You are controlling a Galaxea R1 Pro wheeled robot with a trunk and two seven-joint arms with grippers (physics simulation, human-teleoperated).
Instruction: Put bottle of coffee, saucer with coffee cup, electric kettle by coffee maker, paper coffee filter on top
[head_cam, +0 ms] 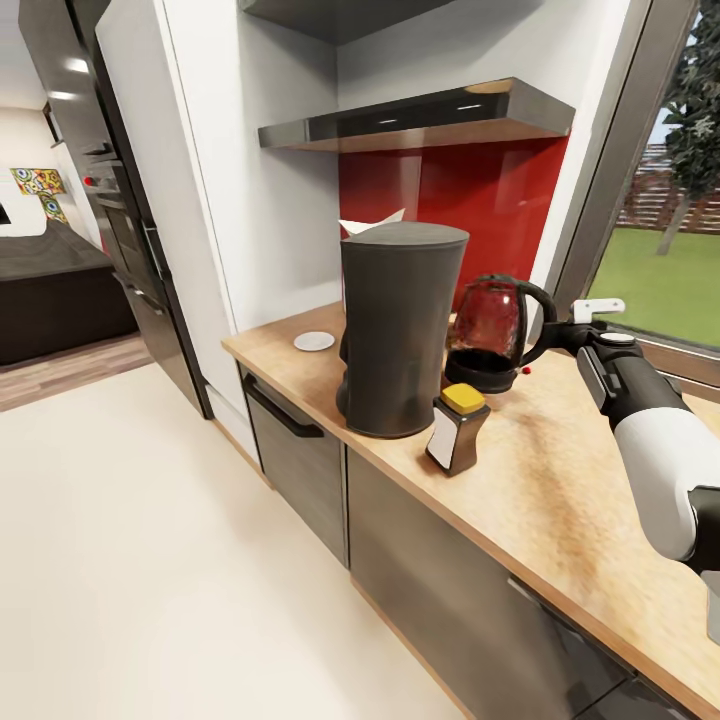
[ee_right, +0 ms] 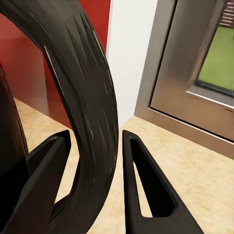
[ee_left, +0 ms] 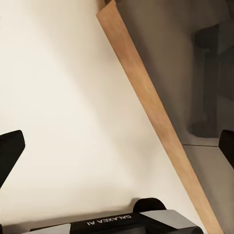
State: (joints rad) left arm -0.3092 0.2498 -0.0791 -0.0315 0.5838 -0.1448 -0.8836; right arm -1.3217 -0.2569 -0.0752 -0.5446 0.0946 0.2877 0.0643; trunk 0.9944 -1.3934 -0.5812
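The tall dark grey coffee maker (head_cam: 400, 330) stands on the wood-look kitchen countertop (head_cam: 560, 470), and the paper coffee filter (head_cam: 372, 221) pokes up at its top. The bottle of coffee (head_cam: 458, 428) stands in front of it. Behind and to the right sits the electric kettle (head_cam: 490, 328), its base on the counter. My right gripper (head_cam: 563, 336) (ee_right: 95, 134) is open around the kettle's black handle (ee_right: 92, 97). The white saucer (head_cam: 314, 341) lies bare at the counter's far left end. The coffee cup is out of view. My left gripper (ee_left: 117, 146) is open, hanging over the floor.
The glossy black kitchen shelf (head_cam: 420, 120) hangs above the red backsplash (head_cam: 470, 200), with a thicker grey shelf (head_cam: 330, 15) higher up. A window (head_cam: 660, 260) is at the right. Grey drawer fronts (head_cam: 300, 460) sit under the counter, its wooden edge (ee_left: 156, 126) near my left gripper. Cream floor (head_cam: 150, 560) opens leftward.
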